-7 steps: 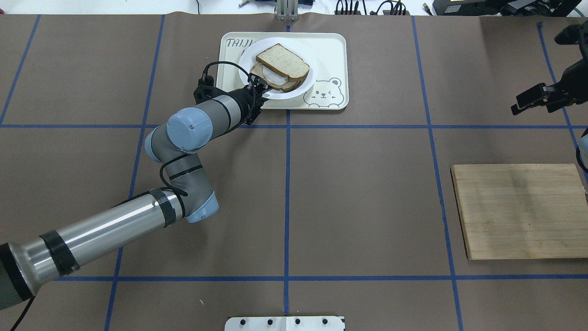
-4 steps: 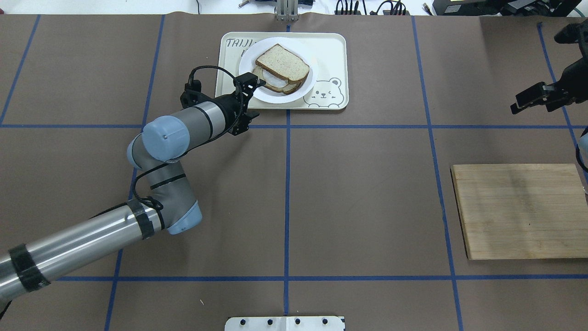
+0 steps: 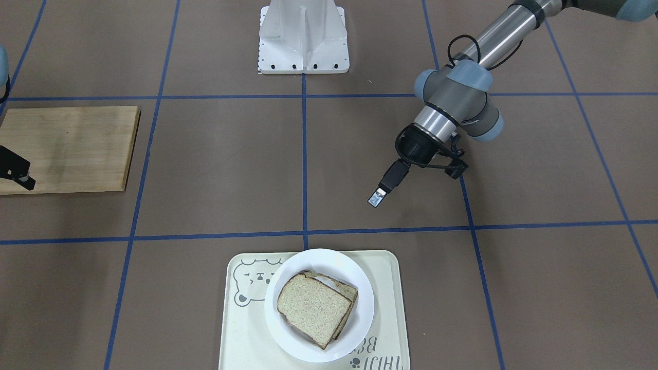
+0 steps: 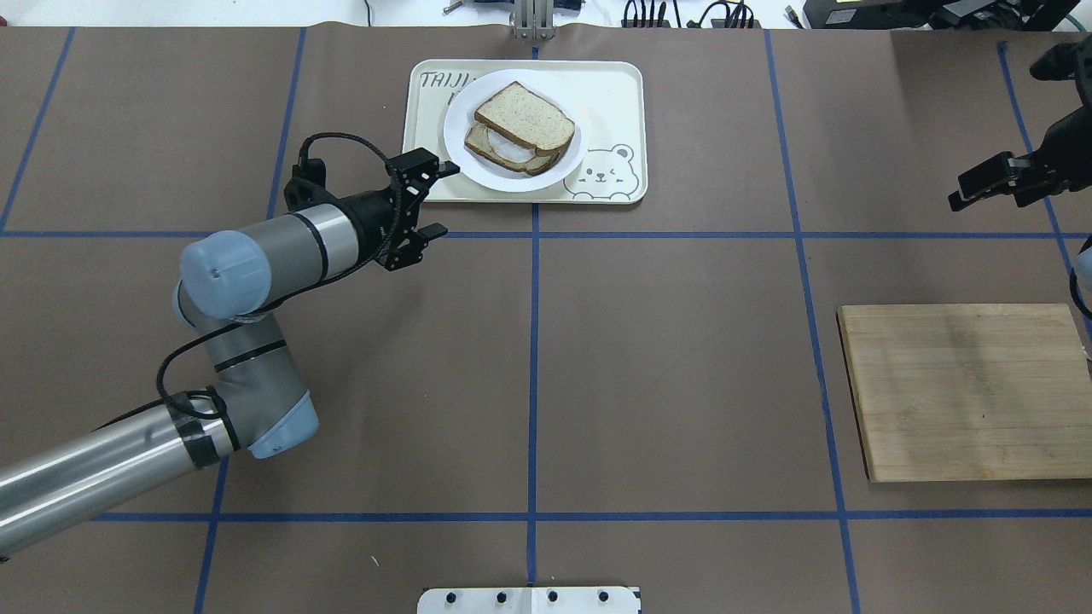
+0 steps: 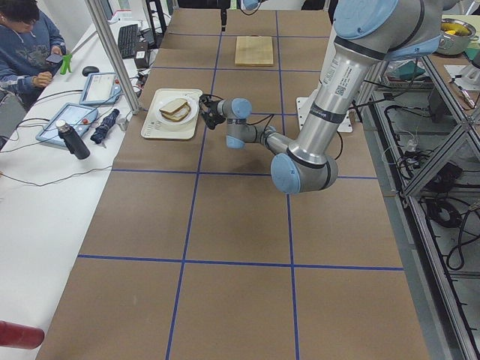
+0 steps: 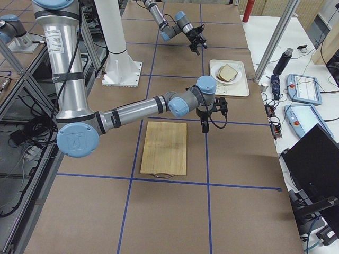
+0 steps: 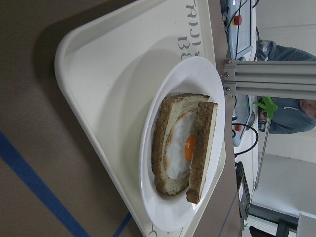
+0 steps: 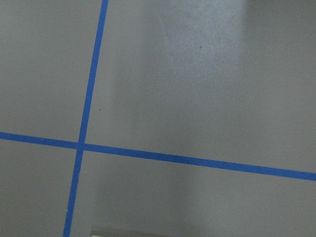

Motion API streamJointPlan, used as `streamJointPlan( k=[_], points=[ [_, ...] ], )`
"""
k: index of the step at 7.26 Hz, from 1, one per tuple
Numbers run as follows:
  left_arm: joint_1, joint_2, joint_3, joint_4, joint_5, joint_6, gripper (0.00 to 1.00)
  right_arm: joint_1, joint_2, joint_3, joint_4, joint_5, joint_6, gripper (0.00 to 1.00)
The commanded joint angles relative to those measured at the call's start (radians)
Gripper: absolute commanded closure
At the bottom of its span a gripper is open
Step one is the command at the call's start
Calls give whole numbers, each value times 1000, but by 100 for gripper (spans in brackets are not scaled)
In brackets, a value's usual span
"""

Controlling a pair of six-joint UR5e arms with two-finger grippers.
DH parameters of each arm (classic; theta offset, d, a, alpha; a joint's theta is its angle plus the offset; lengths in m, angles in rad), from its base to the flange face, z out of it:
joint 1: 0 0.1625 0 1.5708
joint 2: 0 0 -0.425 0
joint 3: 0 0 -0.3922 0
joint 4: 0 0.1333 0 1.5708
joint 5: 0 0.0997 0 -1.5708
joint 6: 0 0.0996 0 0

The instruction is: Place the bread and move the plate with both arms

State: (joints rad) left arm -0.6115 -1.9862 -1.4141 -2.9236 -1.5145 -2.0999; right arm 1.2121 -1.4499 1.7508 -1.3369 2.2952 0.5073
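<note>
The plain bread slice (image 4: 525, 115) lies on top of the egg slice (image 4: 503, 153) on the white plate (image 4: 563, 170). The plate sits on the cream bear tray (image 4: 614, 94) at the table's far middle. My left gripper (image 4: 442, 198) is open and empty. It hovers just off the tray's near left corner, apart from the plate. The left wrist view shows the bread (image 7: 202, 148) leaning over the fried egg (image 7: 185, 148). My right gripper (image 4: 981, 186) hangs at the far right, well away from the plate. Its fingers are open and hold nothing.
A wooden cutting board (image 4: 968, 392) lies at the right, below my right gripper. The white base stand (image 3: 303, 36) is at the robot's edge of the table. Blue tape lines cross the brown table cover.
My left arm has drawn back to the left and toward the robot, away from the plate's near rim. The bread, plate and right arm have not moved.
</note>
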Motion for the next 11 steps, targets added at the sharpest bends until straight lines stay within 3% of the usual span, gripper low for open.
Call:
streamJointPlan(
  k=[1,2,3,6,8,11],
  points=[
    [-48,143,-57,1,-1,392,1,4,5,12,5,-48,7,0],
    [-116,168,-49,14,-9,538,1,4,5,15,7,-69,7,0],
    [-181,179,-48,108,-33,716,1,4,3,18,7,-103,7,0],
    [-466,276,-48,375,-324,1331,1,6,-7,22,5,-135,-6,0],
    [-678,271,-55,624,-513,1763,1,23,-30,13,5,-135,-33,0],
    [-818,247,-162,1075,-842,1847,1,76,-82,1,1,-117,-151,0]
  ],
)
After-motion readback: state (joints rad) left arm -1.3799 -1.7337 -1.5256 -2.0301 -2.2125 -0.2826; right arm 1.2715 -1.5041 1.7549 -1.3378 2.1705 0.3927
